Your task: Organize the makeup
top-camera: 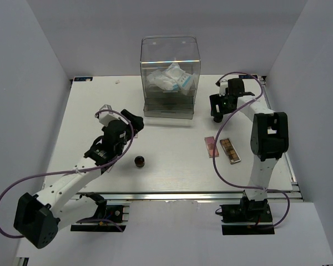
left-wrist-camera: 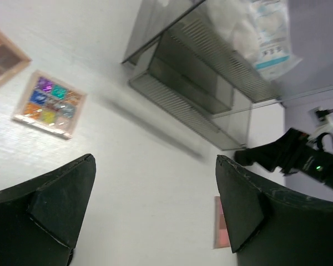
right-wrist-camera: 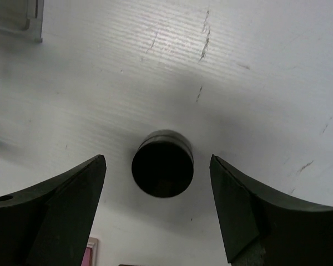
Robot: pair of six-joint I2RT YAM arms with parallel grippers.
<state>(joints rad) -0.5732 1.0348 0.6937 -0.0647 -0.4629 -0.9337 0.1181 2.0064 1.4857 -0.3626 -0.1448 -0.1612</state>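
Overhead view of a white desk (top-camera: 172,177) with two black-and-white robot arms mounted at its bottom edge. The left claw (left-wrist-camera: 155,166), left of centre, is released, its two fingers spread wide with only bare desk between them. The right claw (right-wrist-camera: 157,159), in the upper right, is also released. Its wrist camera shows a black cylinder (right-wrist-camera: 162,169) standing upright on the desk between its fingers, touching neither. A tall clear drawer box (top-camera: 170,52) stands at top centre, with a white-blue crinkly packet (top-camera: 169,80) inside it. A small round dark jar (top-camera: 140,161) sits alone just below centre, near the left arm. A pink palette (top-camera: 211,147) and a brown palette (top-camera: 230,150) lie side by side at centre right, in front of the right arm. The left wrist camera shows a multicolour palette (left-wrist-camera: 49,104) lying flat on the desk at the left of its frame, apart from the box.
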